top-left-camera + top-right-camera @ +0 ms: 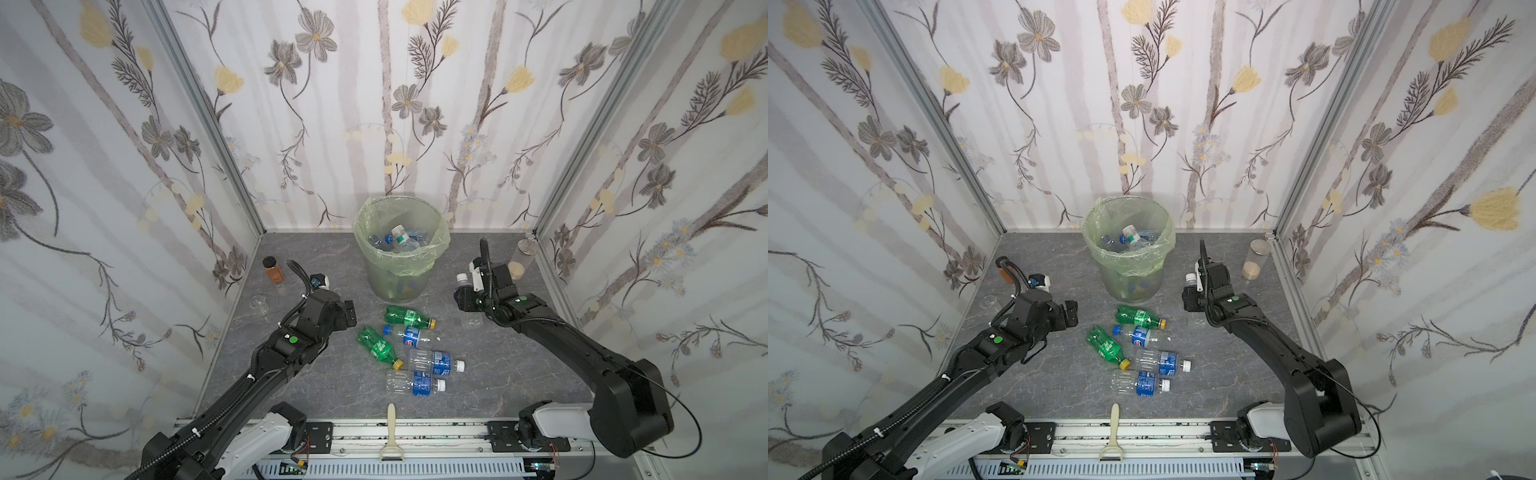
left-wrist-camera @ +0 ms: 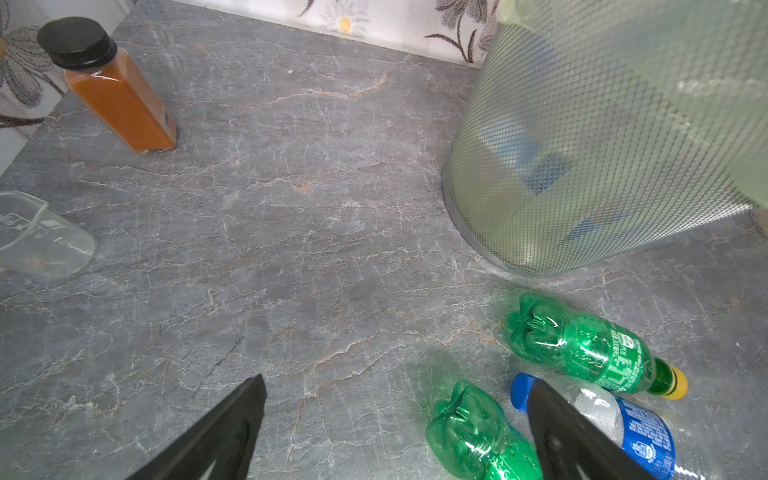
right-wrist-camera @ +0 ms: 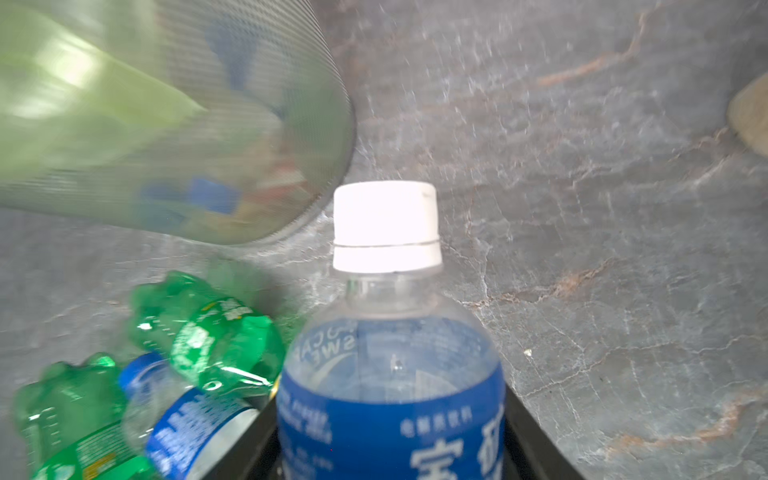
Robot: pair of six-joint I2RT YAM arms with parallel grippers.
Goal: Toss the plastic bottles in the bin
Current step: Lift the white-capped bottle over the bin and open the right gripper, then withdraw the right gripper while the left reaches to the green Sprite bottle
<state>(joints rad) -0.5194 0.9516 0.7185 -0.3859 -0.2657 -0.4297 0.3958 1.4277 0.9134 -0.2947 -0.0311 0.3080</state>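
The bin point(image 1: 395, 286) point(image 1: 1129, 286), lined with a pale green bag, stands at the back middle with several plastic bottles inside. My right gripper point(image 3: 392, 432) point(image 1: 465, 291) is shut on a clear blue-labelled bottle point(image 3: 390, 374) with a white cap point(image 1: 461, 277), to the right of the bin. Lying in front of the bin are two green bottles point(image 1: 409, 316) point(image 1: 378, 343) and three clear blue-labelled ones point(image 1: 409, 334) point(image 1: 436, 361) point(image 1: 415, 383). My left gripper point(image 2: 397, 388) point(image 1: 349, 316) hangs open and empty, left of these bottles, one finger in front of the blue-capped bottle point(image 2: 623, 424).
An amber jar with a black lid point(image 1: 272, 270) point(image 2: 116, 95) and a clear cup point(image 1: 258, 305) point(image 2: 41, 237) stand near the left wall. A tall clear cylinder point(image 1: 523, 257) stands in the back right corner. A cream-handled tool point(image 1: 390, 432) lies at the front edge.
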